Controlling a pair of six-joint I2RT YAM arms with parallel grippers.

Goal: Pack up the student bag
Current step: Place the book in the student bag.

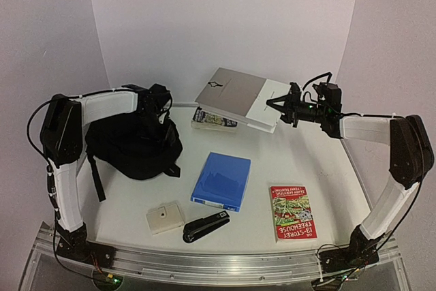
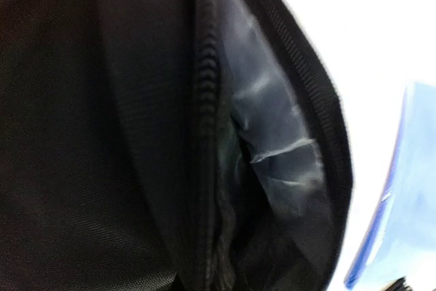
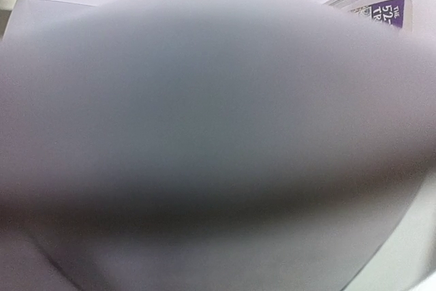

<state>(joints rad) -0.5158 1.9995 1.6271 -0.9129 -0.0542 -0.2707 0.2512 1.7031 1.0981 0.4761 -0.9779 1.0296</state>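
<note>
Student bag (image 1: 136, 151) beneath closed left hand (image 1: 160, 109); seemingly touching fabric.

White table (image 1: 310, 158), pale lilac curved walls (image 1: 225, 18)

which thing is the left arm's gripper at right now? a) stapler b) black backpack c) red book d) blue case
b: in the top view the left gripper sits at the top edge of the black backpack, and its wrist camera is filled with black fabric and a zipper. The blue case, red book and stapler lie apart from it.
</note>
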